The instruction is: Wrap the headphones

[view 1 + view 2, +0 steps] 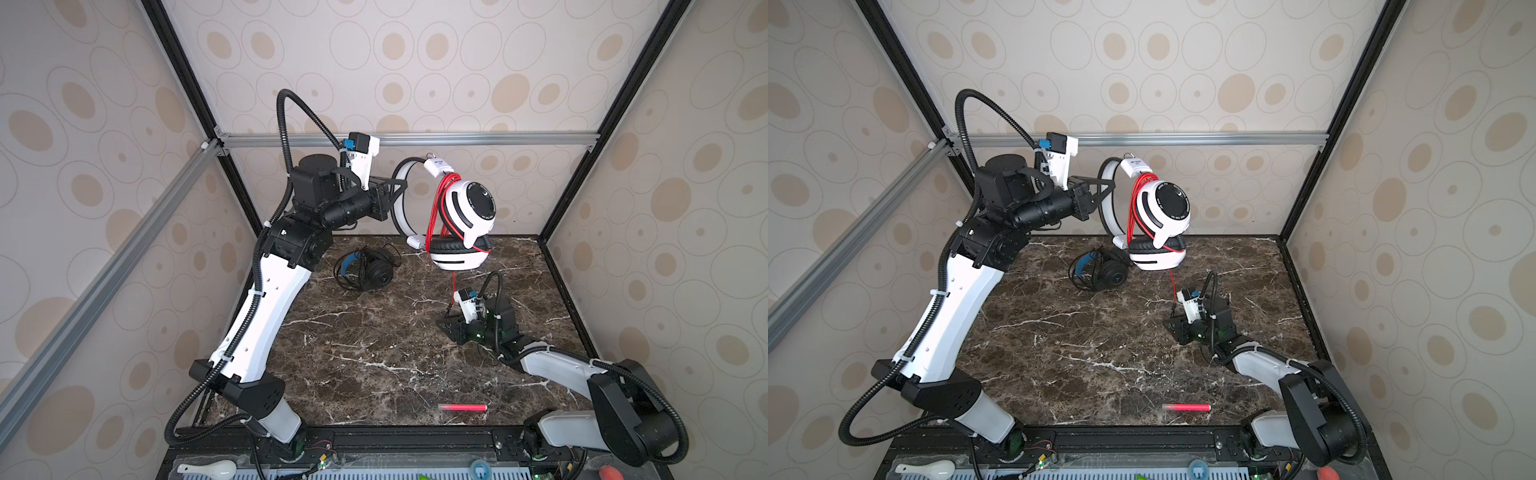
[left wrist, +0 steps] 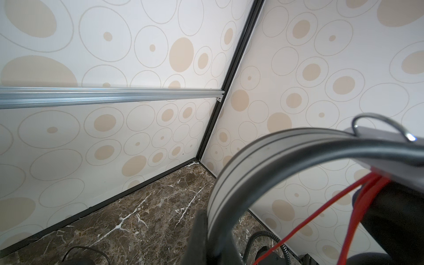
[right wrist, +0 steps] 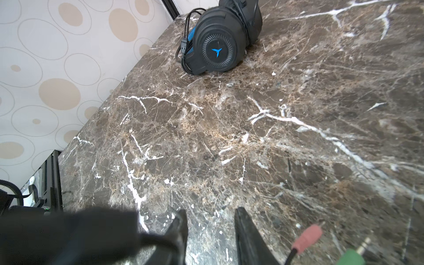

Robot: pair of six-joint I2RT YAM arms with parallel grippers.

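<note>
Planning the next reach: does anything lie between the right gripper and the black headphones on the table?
Nothing visible: only bare table separates the right gripper from the black headphones; the plugs are aside.

No word or number can be read in full. The white over-ear headset (image 1: 457,259) carries small dark print, in what looks like two short lines, on the white plastic slider block (image 1: 438,166) at the top of its headband. The print shows in both top views (image 1: 1136,166), but the letters are too small to make out. Around the round black disc (image 1: 482,202) on its upper cup runs a ring of tiny white lettering, equally illegible, and near the disc's middle sits a pale mark, perhaps a crescent. In the right wrist view, the black over-ear headset (image 3: 247,20) shows a bright blue three-pointed emblem (image 3: 216,51) at the centre of its ribbed round cup.
</note>
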